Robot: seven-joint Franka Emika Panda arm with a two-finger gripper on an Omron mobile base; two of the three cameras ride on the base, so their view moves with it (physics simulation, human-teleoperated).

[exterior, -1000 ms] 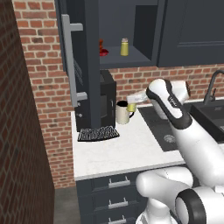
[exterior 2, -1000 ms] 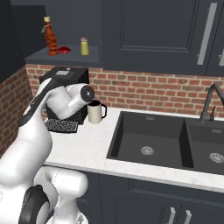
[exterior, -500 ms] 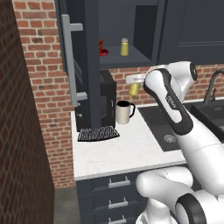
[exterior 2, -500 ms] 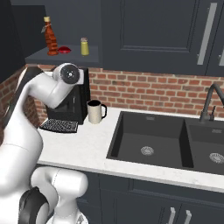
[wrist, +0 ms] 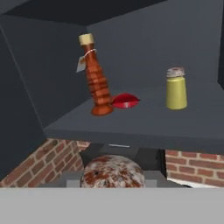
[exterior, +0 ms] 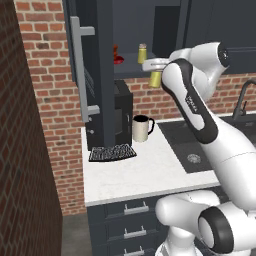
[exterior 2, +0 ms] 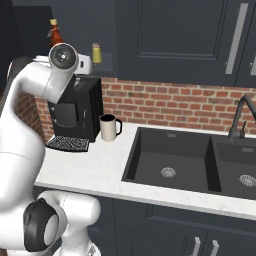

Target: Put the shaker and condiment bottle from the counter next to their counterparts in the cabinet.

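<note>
White marble counter (exterior: 130, 175) holds a cream mug (exterior: 141, 128) and a black coffee machine (exterior: 122, 115), and I see neither task item on it. Above, the open cabinet (wrist: 131, 124) has the ridged condiment bottle (wrist: 96, 76) standing on its shelf, touching the small red object (wrist: 125, 101), so that half looks done. The bright yellow shaker (wrist: 176, 89) stands alone further along. The gripper (exterior: 156, 70) hangs just below the shelf, pinched narrowly on the shaker (exterior: 155, 80), which I judge goes beside its twin.
</note>
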